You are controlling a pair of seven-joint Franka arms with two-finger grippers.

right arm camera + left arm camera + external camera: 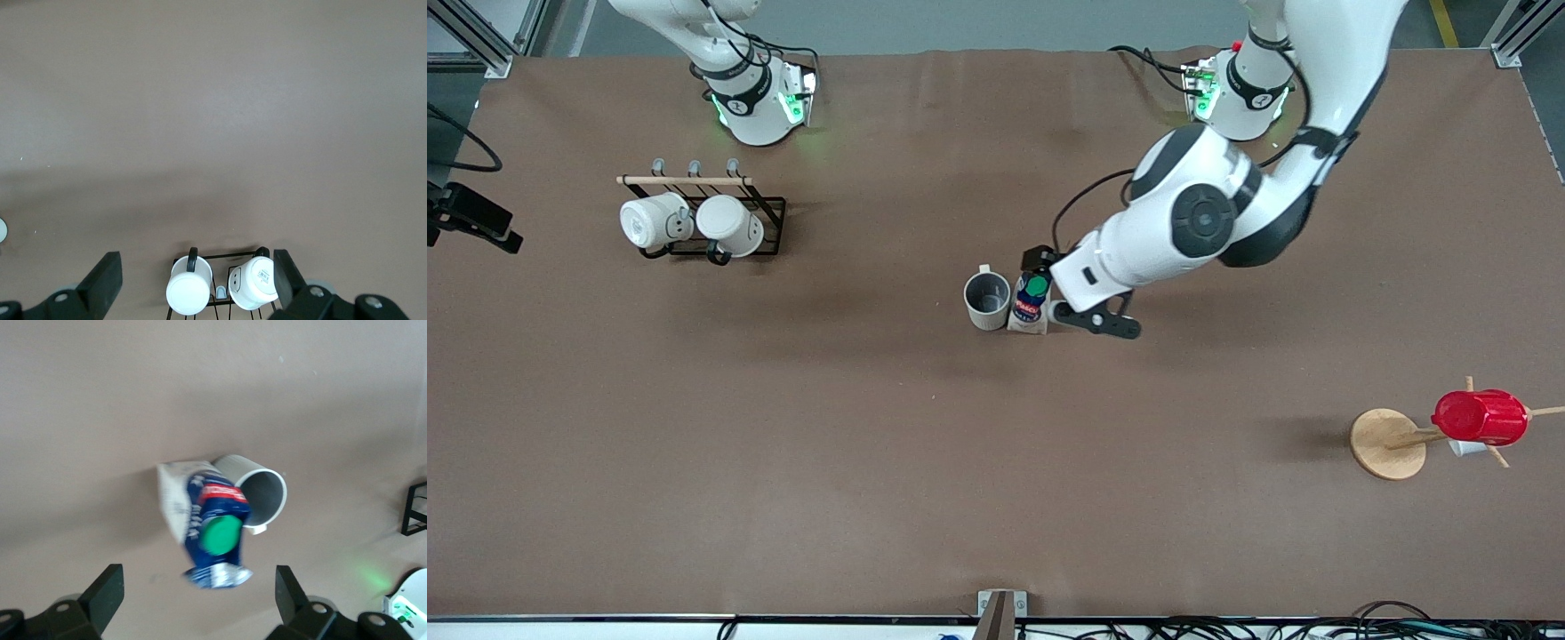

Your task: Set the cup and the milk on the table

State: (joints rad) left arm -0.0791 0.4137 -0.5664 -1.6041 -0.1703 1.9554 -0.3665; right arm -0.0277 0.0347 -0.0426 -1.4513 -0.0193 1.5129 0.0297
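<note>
The cup [987, 300], cream-white with a grey inside, stands upright on the brown table [783, 444] near its middle. The milk [1031, 307], a white carton with a dark blue top, red label and green cap, stands touching it on the side toward the left arm's end. My left gripper [1069, 293] is well above the table near the milk, open and empty, its fingers apart from the carton. The left wrist view shows the milk [213, 520] and cup [257, 495] ahead of the open left gripper [198, 597]. My right gripper [195, 283] is open and empty, high over the mug rack, at the left edge of the front view.
A black wire rack [769, 206] with two white mugs [694, 222] stands near the right arm's base; it also shows in the right wrist view [220, 257]. A wooden mug tree [1387, 443] holding a red ribbed cup [1480, 416] stands toward the left arm's end, nearer the front camera.
</note>
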